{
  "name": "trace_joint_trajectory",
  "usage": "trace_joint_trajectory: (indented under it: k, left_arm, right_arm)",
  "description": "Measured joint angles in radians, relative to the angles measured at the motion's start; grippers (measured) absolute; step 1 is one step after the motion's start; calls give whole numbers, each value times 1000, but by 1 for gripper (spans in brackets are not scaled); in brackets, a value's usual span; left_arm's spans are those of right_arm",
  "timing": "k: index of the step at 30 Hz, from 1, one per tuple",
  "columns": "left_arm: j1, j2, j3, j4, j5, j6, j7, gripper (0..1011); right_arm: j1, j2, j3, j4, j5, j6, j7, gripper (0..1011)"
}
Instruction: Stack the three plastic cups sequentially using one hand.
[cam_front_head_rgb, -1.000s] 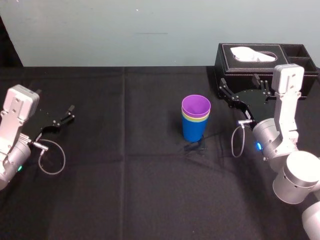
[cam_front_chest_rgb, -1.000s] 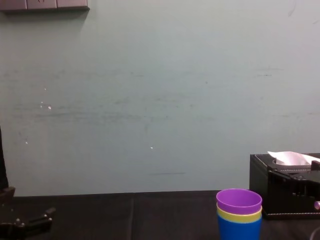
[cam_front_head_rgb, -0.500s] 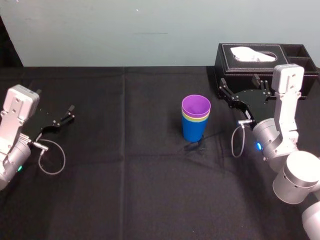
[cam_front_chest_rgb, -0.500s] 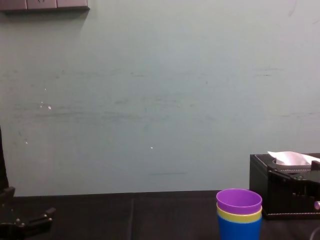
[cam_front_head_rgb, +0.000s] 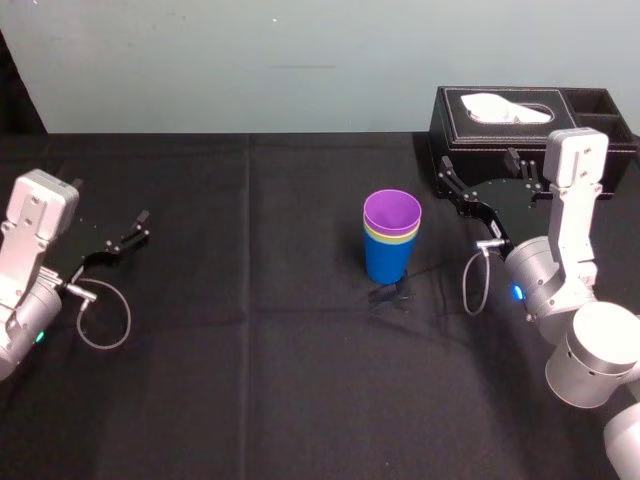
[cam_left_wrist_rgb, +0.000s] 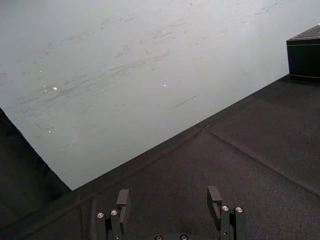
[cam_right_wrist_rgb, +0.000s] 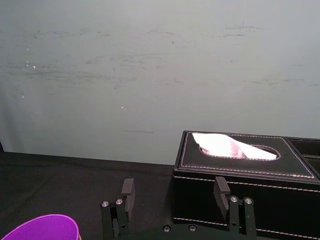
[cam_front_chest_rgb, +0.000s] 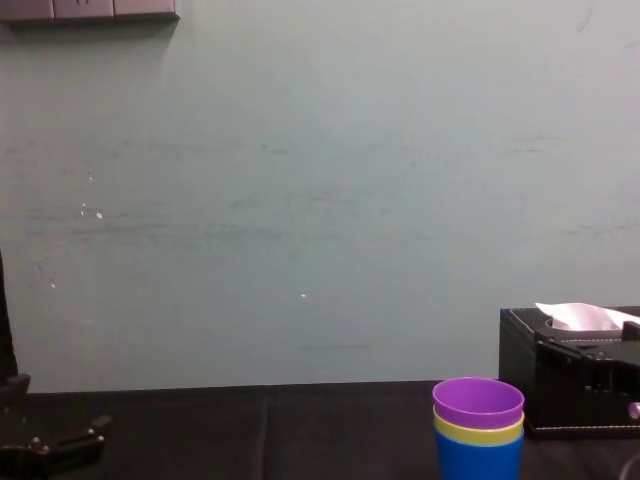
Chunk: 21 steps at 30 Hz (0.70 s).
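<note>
The three plastic cups stand nested upright at the table's middle: a purple cup (cam_front_head_rgb: 391, 212) inside a yellow-green cup (cam_front_head_rgb: 391, 238) inside a blue cup (cam_front_head_rgb: 388, 260). The chest view shows the same stack with the purple cup (cam_front_chest_rgb: 478, 402) on top, then the yellow-green rim (cam_front_chest_rgb: 478, 432) and the blue cup (cam_front_chest_rgb: 478, 458). My right gripper (cam_front_head_rgb: 482, 176) hovers open to the right of the stack, apart from it, with nothing between its fingers (cam_right_wrist_rgb: 127, 189). The purple rim (cam_right_wrist_rgb: 41, 227) shows in the right wrist view. My left gripper (cam_front_head_rgb: 122, 240) is parked open at the far left.
A black leather tissue box (cam_front_head_rgb: 520, 125) with white tissue stands at the back right, just behind my right gripper. A black cloth (cam_front_head_rgb: 250, 350) covers the table, and a pale wall rises behind its far edge.
</note>
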Motion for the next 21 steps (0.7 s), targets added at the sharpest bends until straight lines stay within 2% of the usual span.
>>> trace_joint_trajectory:
  k: [21]
  left_arm:
    - [0, 0, 0, 0, 0, 0, 0, 1011]
  right_arm:
    - [0, 0, 0, 0, 0, 0, 0, 1003]
